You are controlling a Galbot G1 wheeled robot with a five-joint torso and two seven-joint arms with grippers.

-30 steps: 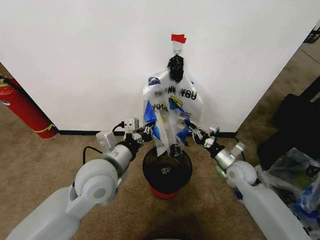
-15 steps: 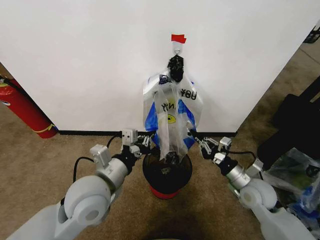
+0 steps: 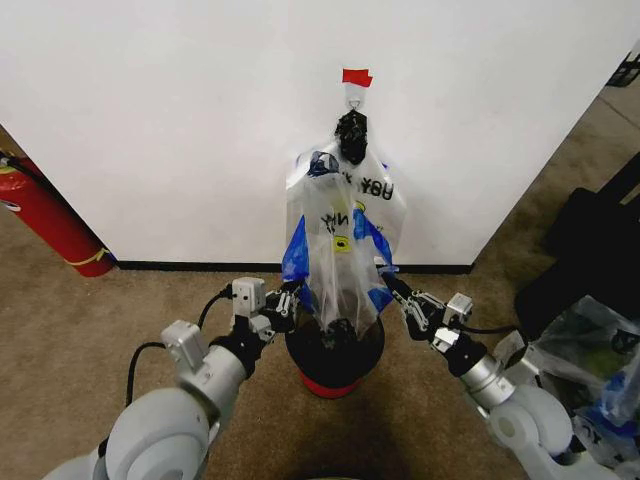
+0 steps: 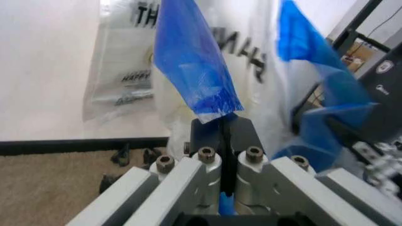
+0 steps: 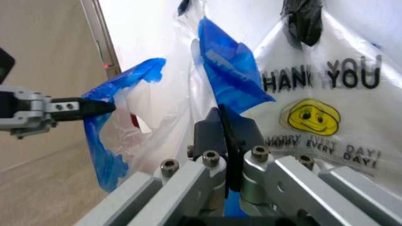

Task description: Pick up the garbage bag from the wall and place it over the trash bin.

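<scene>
Garbage bag (image 3: 338, 262) is gripped at blue edges by left claw (image 3: 287, 297) and right claw (image 3: 398, 295); mouth should be spread wide, lowered evenly over bin (image 3: 334, 352).

bag (image 3: 340, 262) hanging above trash bin (image 3: 334, 352)

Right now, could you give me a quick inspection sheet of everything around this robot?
Surface: brown carpet, white wall behind.
Job's things: garbage bag stretched above the trash bin, not yet over its rim.
Clutter: second THANK YOU bag on the wall hook; bulky clear bags.
Grippers: left gripper and right gripper, jaws pinching the bag's blue edges.
Cables: black cable on the left arm.
Surroundings: red fire extinguisher.
</scene>
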